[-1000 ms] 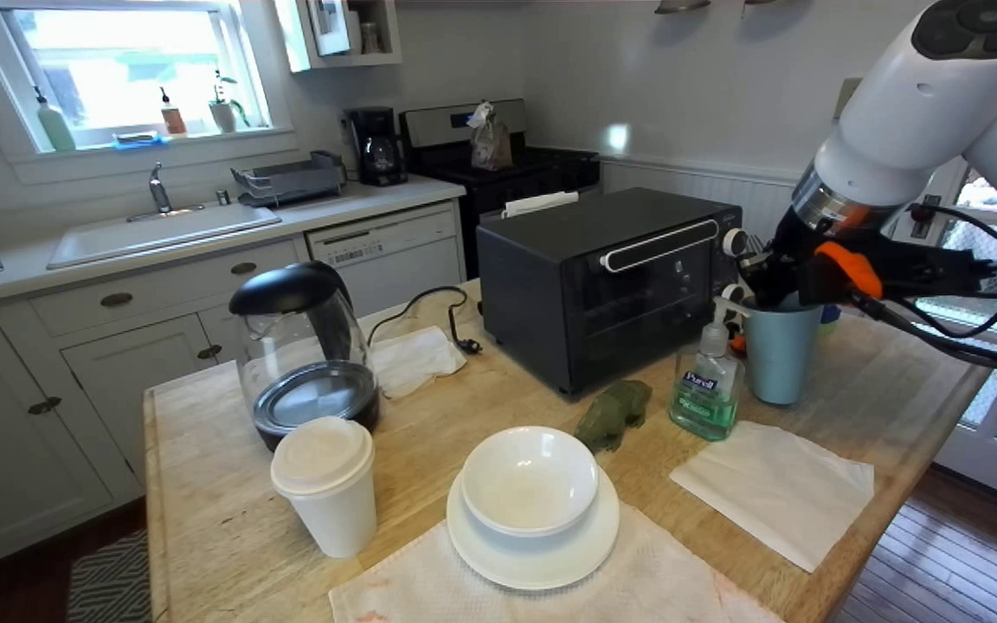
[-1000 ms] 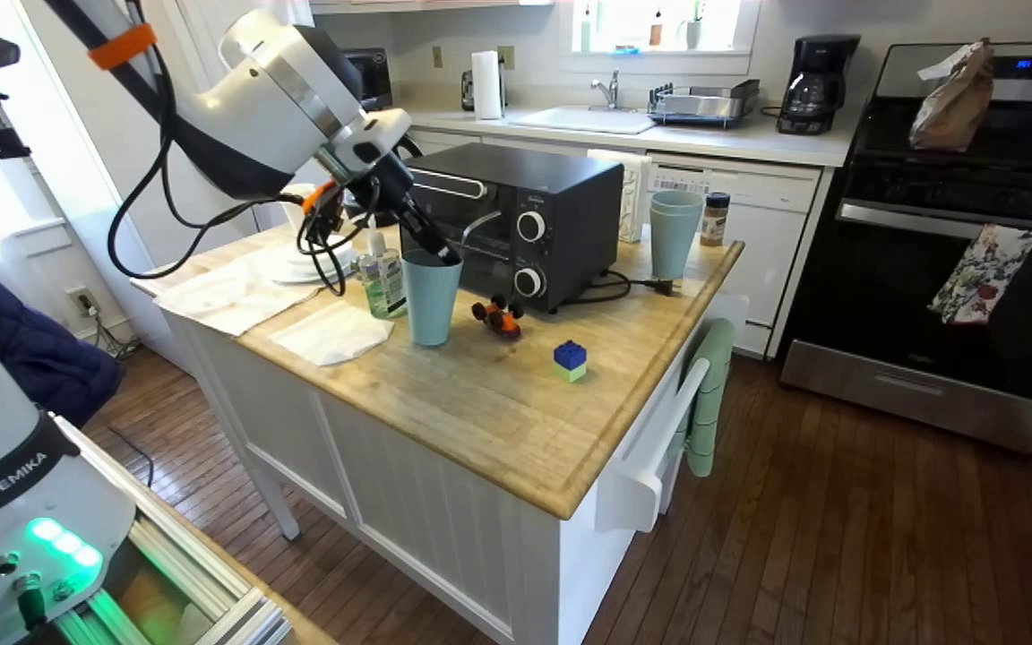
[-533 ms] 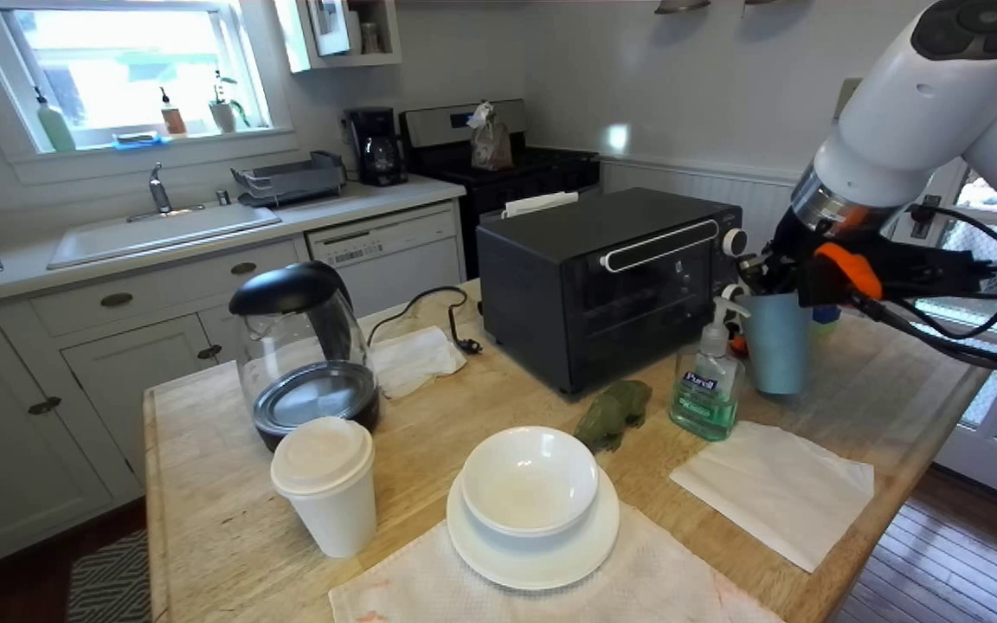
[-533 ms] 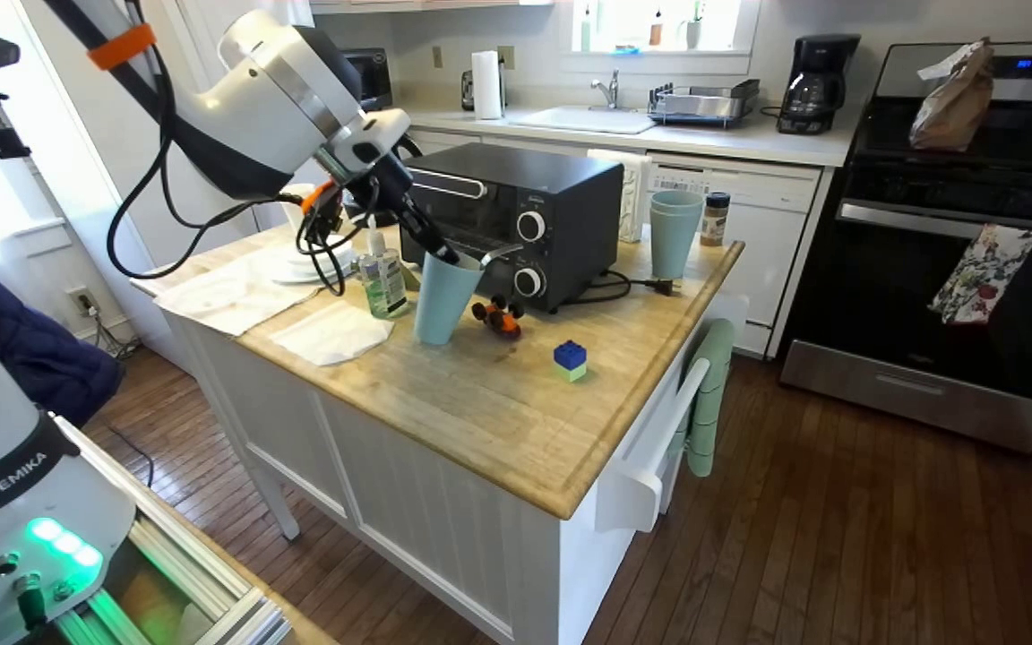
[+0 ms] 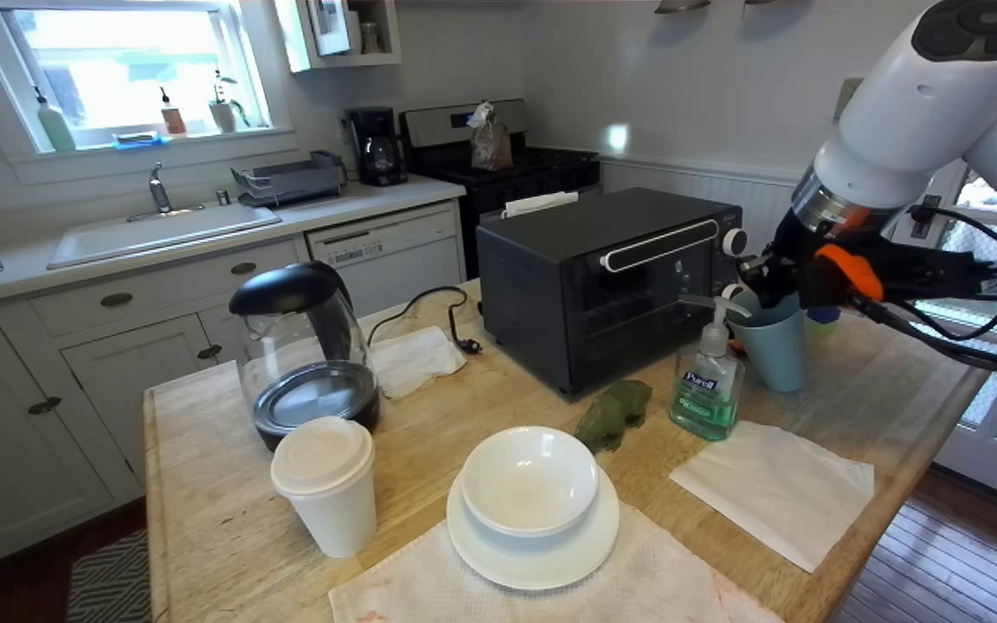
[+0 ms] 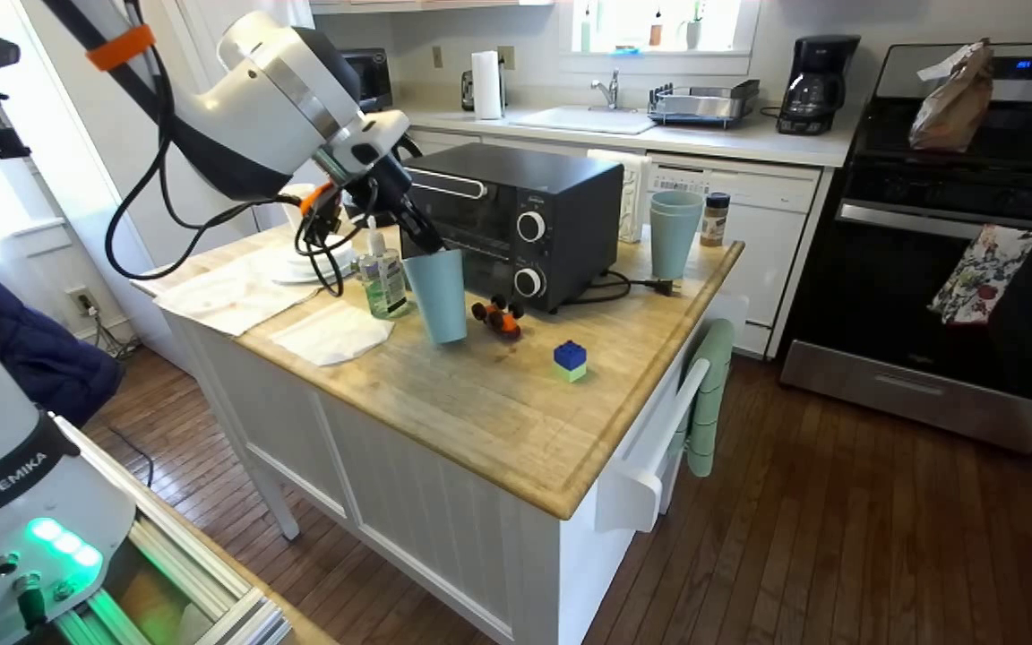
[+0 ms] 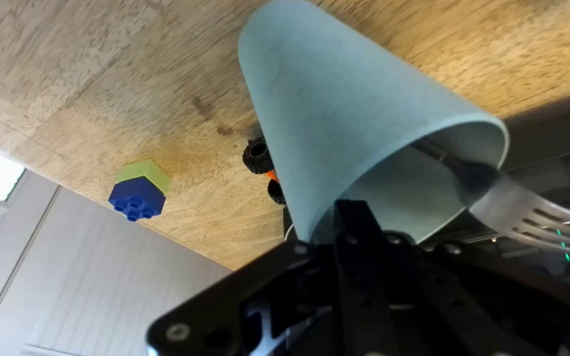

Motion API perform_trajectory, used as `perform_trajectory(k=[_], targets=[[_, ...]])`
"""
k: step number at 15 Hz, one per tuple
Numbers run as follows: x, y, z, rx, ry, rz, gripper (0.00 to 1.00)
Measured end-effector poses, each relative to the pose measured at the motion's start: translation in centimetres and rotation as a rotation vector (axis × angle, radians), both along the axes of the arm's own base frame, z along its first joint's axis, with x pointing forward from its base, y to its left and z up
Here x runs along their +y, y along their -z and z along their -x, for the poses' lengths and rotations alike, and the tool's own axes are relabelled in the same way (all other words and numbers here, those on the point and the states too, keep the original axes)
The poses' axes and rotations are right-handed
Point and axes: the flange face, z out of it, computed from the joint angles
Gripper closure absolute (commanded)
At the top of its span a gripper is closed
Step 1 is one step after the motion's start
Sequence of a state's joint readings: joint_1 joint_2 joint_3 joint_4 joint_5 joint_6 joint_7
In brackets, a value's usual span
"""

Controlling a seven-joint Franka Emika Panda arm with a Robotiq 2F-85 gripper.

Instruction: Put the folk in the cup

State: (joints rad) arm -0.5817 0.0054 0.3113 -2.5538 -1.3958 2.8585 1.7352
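Note:
The teal cup (image 7: 344, 99) is tilted, its mouth toward my gripper in the wrist view; it also leans in both exterior views (image 5: 774, 346) (image 6: 437, 296). The grey fork (image 7: 517, 202) stands handle-down inside it, with the tines sticking out past the rim. In an exterior view the tines (image 5: 696, 300) show faintly above the pump bottle; in the view from across the room the fork is hidden. My gripper (image 7: 352, 205) is at the cup's mouth with fingertips together, just inside the rim; it also shows in both exterior views (image 5: 767, 290) (image 6: 431, 244). I cannot tell whether it touches the rim.
A sanitizer bottle (image 5: 706, 389) and the black toaster oven (image 5: 611, 285) stand close to the cup. A toy car (image 6: 498, 317) and a blue-green block (image 6: 570, 360) lie near it. Other teal cups (image 6: 674, 233) stand stacked beyond the oven. A napkin (image 5: 780, 484) lies in front.
The cup stood upright, tipped one way half a second ago, and now leans the opposite way. The fork swung with it. My gripper has closed slightly.

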Motion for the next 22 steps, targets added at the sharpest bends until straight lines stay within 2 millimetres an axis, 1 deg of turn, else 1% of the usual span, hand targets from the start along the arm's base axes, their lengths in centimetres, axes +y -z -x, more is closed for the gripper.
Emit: perform_trajectory(k=[6, 13, 14, 15, 19, 22], targets=[[-1.4, 0.4, 0.5, 0.020, 0.044, 0.022, 1.00], [-2.5, 0.4, 0.7, 0.023, 0.075, 0.033, 1.00], [-2.6, 0.2, 0.7, 0.020, 0.078, 0.034, 0.92], [-2.7, 0.1, 0.7, 0.016, 0.080, 0.036, 0.73], [-2.9, -1.0, 0.6, -0.005, 0.089, 0.044, 0.46], [-3.0, -2.4, 0.4, -0.032, 0.096, 0.055, 0.26]])
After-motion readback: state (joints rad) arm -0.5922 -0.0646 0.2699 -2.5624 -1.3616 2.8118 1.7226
